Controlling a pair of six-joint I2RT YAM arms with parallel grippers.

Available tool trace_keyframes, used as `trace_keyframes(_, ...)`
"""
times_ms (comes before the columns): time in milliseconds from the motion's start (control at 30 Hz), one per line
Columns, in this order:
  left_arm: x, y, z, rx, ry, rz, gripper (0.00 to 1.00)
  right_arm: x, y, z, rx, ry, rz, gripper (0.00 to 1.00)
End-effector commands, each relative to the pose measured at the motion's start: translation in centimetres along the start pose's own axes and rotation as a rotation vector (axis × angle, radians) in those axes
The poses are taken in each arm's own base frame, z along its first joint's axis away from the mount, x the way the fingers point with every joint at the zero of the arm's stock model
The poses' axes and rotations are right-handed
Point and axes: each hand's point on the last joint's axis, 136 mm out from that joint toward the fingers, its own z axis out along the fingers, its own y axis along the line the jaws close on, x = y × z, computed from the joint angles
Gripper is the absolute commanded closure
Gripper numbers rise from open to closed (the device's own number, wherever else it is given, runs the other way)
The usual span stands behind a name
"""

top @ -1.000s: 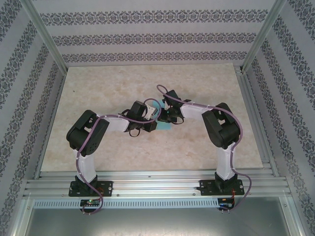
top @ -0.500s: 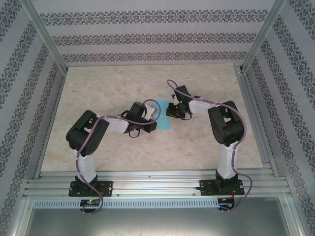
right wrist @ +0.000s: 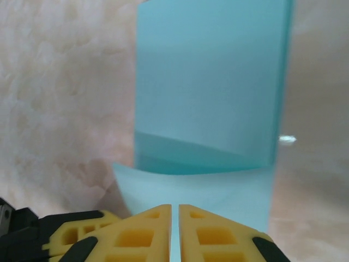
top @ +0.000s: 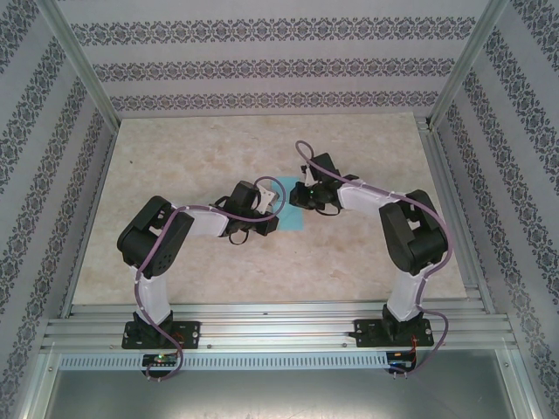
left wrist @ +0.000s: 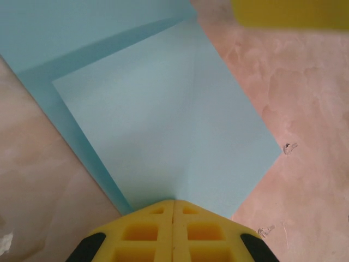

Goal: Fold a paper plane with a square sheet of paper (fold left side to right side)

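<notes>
Arms of the twin rig bend toward each other above the middle of the marbled table (top: pixel 175 166). There we find the square sheet of paper (top: pixel 294 218), turquoise, lying between the two wrists and partly hidden beneath them.

From the left wrist we look along the left gripper (left wrist: pixel 173 210), its yellow fingers clenched flush with no gap between them. Their tips touch the near corner of the sheet, which here lies doubled. An upper layer rests on a wider lower one, whose margin shows as a darker blue band along the left and far sides. A faint crease runs from the fingertips across the upper layer. We cannot tell whether the fingers pinch that corner or merely press on it. A blurred yellow block (left wrist: pixel 289 13) sits at the top right of this view.

From the right wrist we see the right gripper (right wrist: pixel 175 210) closed to a hairline slit with pale blue inside it. It is hovering above a folded-over flap of the sheet, whose raised edge lies beyond the fingers. Beyond that raised edge the paper stretches away as a tall blue panel, with beige table on either side.

Patterned walls (top: pixel 262 70) enclose the table, and aluminium rails (top: pixel 279 330) at its near edge carry both arm bases.
</notes>
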Motion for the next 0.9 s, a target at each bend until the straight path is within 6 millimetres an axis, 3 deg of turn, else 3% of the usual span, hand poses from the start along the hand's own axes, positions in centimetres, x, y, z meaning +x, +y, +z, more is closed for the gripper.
trace_keyframes(0,9.7,3.1,0.8,-0.133,0.292,-0.079,0.94,0.5,1.2,1.7,-0.047,0.014,0.02,0.88)
trace_keyframes(200,9.6,3.1,0.8,-0.131,0.289,-0.076,0.94,1.0,0.1,4.3,0.0,0.056,0.022,0.88)
trace_keyframes(500,10.2,2.6,-0.1,-0.118,0.299,-0.074,0.92,3.3,-4.7,5.7,0.19,0.143,0.035,0.88)
trace_keyframes(867,13.1,1.8,-2.5,-0.104,0.333,-0.083,0.92,3.5,-5.4,5.9,0.211,0.168,0.043,0.88)
